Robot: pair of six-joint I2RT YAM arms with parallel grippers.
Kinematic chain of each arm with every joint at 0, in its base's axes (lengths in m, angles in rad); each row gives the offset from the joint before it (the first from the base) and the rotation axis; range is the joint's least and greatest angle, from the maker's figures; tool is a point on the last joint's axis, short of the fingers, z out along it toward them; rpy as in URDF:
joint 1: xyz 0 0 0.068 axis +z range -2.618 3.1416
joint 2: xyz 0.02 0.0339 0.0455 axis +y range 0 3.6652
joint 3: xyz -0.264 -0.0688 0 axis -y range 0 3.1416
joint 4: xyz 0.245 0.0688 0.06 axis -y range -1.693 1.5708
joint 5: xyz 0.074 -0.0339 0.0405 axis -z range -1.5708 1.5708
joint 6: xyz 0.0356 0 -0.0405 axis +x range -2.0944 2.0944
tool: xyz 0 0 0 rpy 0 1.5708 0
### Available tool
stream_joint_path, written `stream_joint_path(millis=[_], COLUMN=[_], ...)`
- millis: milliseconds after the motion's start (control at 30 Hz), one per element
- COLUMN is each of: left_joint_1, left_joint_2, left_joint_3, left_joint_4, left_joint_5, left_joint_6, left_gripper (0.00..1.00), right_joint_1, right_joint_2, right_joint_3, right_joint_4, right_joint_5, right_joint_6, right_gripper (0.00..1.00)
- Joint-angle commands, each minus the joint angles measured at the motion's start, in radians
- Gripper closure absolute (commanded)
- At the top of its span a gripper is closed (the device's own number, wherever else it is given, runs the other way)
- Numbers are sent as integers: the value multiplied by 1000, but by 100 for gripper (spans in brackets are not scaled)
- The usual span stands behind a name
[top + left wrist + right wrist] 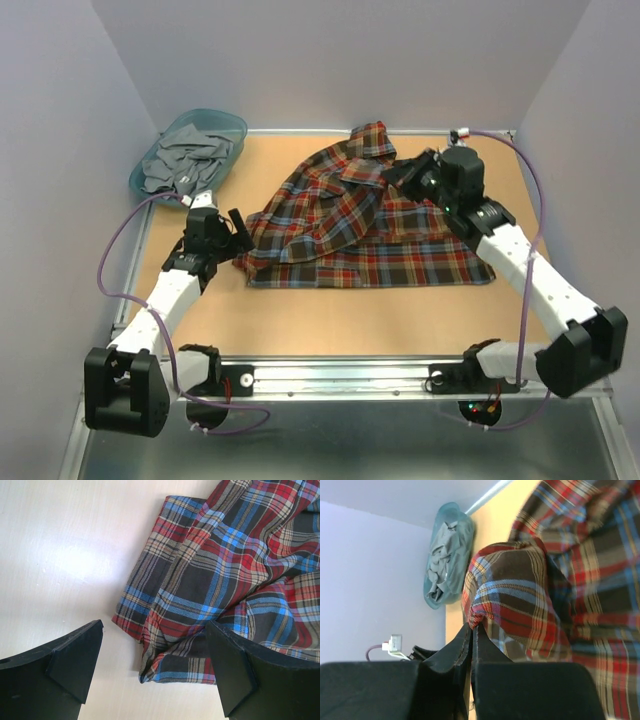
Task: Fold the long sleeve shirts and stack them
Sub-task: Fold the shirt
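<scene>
A long sleeve shirt (360, 225) in red, brown, navy and yellow plaid lies partly folded and rumpled in the middle of the table. Its collar points to the far edge. My left gripper (238, 237) stands open at the shirt's left edge. In the left wrist view a folded corner of the shirt (200, 605) lies between the wide-apart fingers of the left gripper (155, 627), and the right finger (235, 675) is above the cloth's near edge. My right gripper (408, 172) is at the far right of the shirt. In the right wrist view this gripper (472, 626) is shut on a raised fold of the plaid (515, 590).
A teal plastic basket (232, 125) holding grey cloth sits at the far left corner and also shows in the right wrist view (446, 510). Bare tan table (330, 320) lies between the shirt and the arm bases. Walls close in the left, right and far sides.
</scene>
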State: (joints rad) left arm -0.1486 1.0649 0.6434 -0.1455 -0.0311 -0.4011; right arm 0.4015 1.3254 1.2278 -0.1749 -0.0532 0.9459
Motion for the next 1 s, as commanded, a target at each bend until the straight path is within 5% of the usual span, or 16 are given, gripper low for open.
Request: stream_joint_path(millis=[0, 200, 433, 700, 967], left_joint_1=[1, 1, 1, 1, 1], left_joint_2=[6, 18, 29, 32, 32], left_joint_3=[-5, -4, -4, -5, -4], left_joint_4=[24, 23, 20, 18, 18], left_joint_5=[-13, -15, -13, -18, -27], left_joint_6=[12, 13, 13, 12, 10], left_gripper=[5, 5, 5, 5, 5], right_joint_1=[11, 10, 10, 45, 230], right_joint_2=[-165, -395, -306, -56, 110], right_joint_3=[-195, -489, -484, -255, -125], right_joint_4=[-11, -138, -302, -374, -380], right_joint_5=[93, 284, 345, 314, 463], right_joint_6=[114, 192, -45, -473, -470], right_gripper=[98, 89, 37, 33, 32])
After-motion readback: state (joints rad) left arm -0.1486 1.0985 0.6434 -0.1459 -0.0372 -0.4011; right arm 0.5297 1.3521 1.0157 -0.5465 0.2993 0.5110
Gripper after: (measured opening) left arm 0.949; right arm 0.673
